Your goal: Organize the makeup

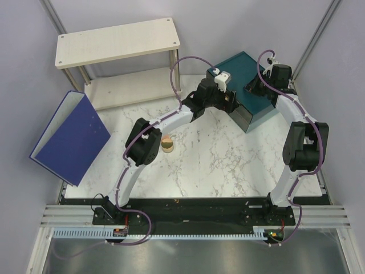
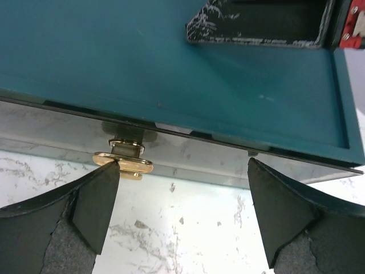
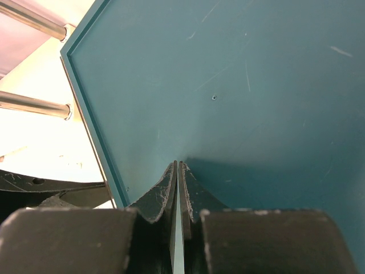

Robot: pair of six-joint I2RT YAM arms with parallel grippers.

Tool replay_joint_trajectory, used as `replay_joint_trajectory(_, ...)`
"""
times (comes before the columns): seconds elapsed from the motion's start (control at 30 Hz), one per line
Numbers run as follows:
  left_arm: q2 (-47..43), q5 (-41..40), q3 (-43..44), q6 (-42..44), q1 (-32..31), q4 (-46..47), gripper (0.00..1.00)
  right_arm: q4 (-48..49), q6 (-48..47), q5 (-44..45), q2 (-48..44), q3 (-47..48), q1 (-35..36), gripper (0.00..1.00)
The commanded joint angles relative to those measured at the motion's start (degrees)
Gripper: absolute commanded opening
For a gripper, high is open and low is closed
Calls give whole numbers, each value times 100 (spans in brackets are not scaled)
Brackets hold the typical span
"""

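Note:
The teal drawer box stands at the back right of the marble table. My left gripper is open at its front face. In the left wrist view the gripper hangs well above the table, its left fingertip right at the drawer's gold handle, with nothing between the fingers. My right gripper is shut, and its tips rest on the box's flat top. Of the makeup, a peach-pink round compact and a gold-rimmed round tin lie mid-table beside the left arm.
A white two-level shelf stands at the back left. A blue binder lies propped at the table's left edge. The right gripper's dark body shows over the box top in the left wrist view.

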Motion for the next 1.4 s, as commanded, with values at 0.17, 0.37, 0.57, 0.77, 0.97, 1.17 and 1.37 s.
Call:
replay_joint_trajectory(0.17, 156, 148, 293, -712, -113, 878, 99, -1005, -138, 42, 331, -309, 72, 11)
replay_joint_trajectory(0.37, -765, -324, -601, -484, -43, 552, 99, -1005, -120, 34, 340, -309, 63, 11)
replay_joint_trajectory(0.57, -1812, -1038, -1324, -597, 132, -106, 99, -996, -129, 42, 348, -301, 63, 11)
replay_joint_trajectory(0.77, -1796, 854, -1685, -1800, 782, -72, 99, -987, -120, 34, 357, -309, 63, 11)
replay_joint_trajectory(0.97, -979, 2879, -1895, -4629, 1416, 1200, 99, -970, -120, 51, 348, -336, 72, 11)
replay_joint_trajectory(1.17, -547, 3084, -1756, -5151, 1434, 1177, 99, -970, -147, 86, 331, -345, 72, 11)
replay_joint_trajectory(1.37, -73, 3260, -1544, -5624, 1416, 1211, 97, -961, -147, 95, 331, -345, 72, 11)
